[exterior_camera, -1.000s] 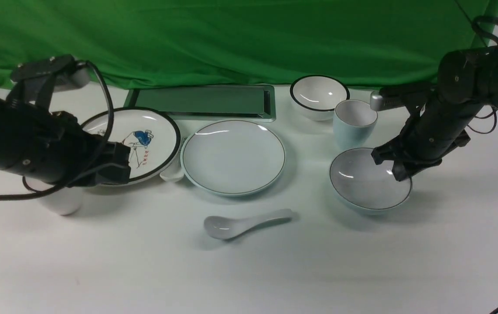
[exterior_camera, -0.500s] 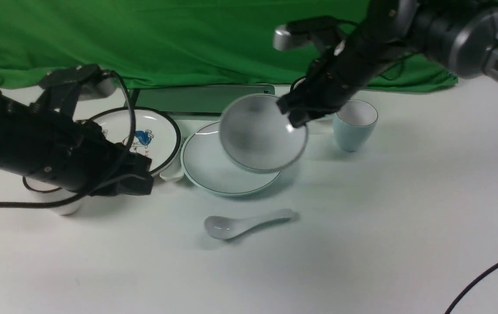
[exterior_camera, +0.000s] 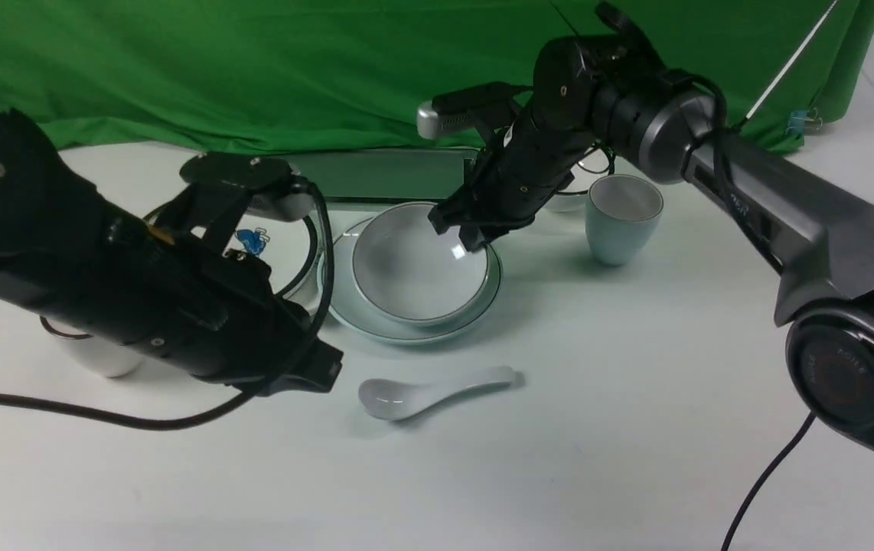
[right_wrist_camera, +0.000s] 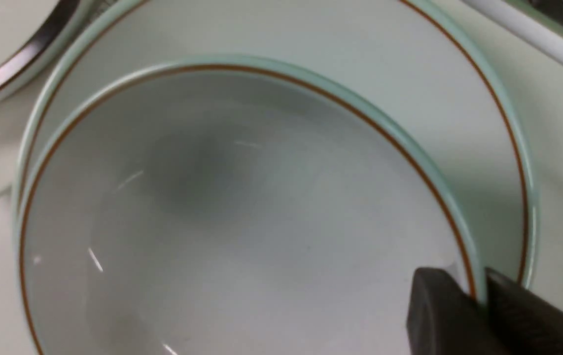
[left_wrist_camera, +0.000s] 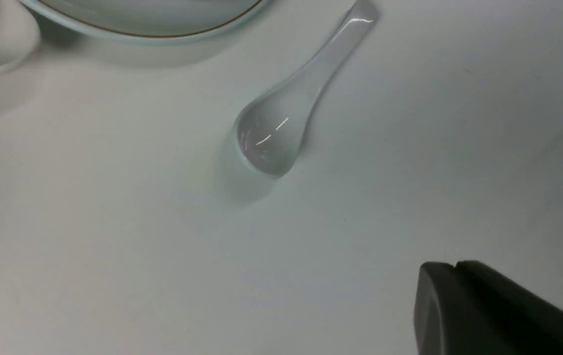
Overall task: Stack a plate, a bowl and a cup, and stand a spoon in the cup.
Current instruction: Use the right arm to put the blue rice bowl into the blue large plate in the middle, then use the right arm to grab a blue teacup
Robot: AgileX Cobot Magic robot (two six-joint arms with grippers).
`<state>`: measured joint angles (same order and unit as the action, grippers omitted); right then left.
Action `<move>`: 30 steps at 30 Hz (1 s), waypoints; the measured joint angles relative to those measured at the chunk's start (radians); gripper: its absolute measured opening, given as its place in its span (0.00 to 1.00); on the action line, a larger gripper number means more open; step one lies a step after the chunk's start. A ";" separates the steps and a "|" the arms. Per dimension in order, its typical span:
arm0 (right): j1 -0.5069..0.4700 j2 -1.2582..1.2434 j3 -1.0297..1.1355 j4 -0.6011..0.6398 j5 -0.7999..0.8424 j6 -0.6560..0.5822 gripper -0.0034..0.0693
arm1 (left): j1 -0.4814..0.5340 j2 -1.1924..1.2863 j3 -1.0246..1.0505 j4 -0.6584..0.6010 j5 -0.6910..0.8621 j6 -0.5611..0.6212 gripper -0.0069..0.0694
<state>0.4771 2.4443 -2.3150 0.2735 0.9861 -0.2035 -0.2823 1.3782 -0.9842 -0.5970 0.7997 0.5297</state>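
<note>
The right gripper point(right_wrist_camera: 478, 296) pinches the bowl point(exterior_camera: 414, 268) by its rear right rim, one finger inside and one outside, and the bowl sits on the plate point(exterior_camera: 399, 334). The cup point(exterior_camera: 624, 218) stands upright to the plate's right, apart from it. The left gripper point(exterior_camera: 318, 371) (closed, holding nothing) hangs just left of the spoon point(exterior_camera: 425, 392), which lies on the bench point(exterior_camera: 636, 428) in front of the plate.

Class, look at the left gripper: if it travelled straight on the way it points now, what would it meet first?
Most likely the spoon: the shut left gripper points down toward its scoop end. Depth is unclear, so it could touch the table just short of it.
</note>
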 joint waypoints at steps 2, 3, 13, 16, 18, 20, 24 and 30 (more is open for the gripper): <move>0.000 0.000 -0.001 0.000 0.001 0.007 0.20 | 0.000 0.000 0.000 0.001 0.000 0.000 0.05; 0.000 0.000 -0.001 0.000 0.001 0.010 0.24 | 0.000 0.000 0.000 0.001 0.000 0.000 0.05; -0.072 -0.100 -0.009 -0.017 0.069 0.013 0.69 | -0.004 0.000 0.000 0.018 0.000 0.000 0.05; -0.142 -0.150 -0.015 -0.072 0.104 0.035 0.70 | -0.005 0.000 0.000 0.020 0.000 0.000 0.05; -0.190 -0.156 -0.013 -0.090 0.109 0.043 0.69 | -0.005 0.000 0.000 0.020 -0.004 0.000 0.05; -0.227 -0.142 -0.010 -0.110 0.112 0.049 0.69 | -0.005 0.000 0.000 0.020 -0.008 0.000 0.05; -0.252 -0.095 -0.005 -0.161 0.116 0.050 0.69 | -0.005 0.000 0.000 0.020 -0.032 0.001 0.05; -0.252 -0.057 -0.002 -0.172 0.088 0.049 0.67 | -0.005 0.000 0.000 0.027 -0.051 0.001 0.05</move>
<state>0.2248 2.3875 -2.3172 0.1018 1.0744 -0.1549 -0.2874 1.3782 -0.9842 -0.5699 0.7484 0.5308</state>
